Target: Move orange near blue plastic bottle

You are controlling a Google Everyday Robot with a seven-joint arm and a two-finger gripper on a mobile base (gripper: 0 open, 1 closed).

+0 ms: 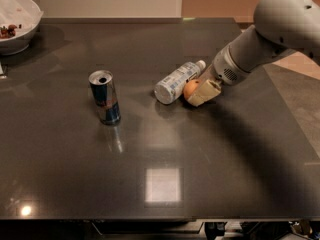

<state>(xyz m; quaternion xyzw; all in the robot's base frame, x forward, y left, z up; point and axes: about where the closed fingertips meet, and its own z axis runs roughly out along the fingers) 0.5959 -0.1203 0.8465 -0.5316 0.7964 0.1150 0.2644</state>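
Placement is the step in hand: the end effector [199,92], clamped on the orange [189,89], sits right of the tabletop's [165,184] centre, the fruit just beside the lying blue plastic bottle [175,81] (possibly touching it). Lower gently and release without nudging the bottle, which could roll. Open room lies toward the near and right edges; the drink can [105,97] stands well apart leftward.
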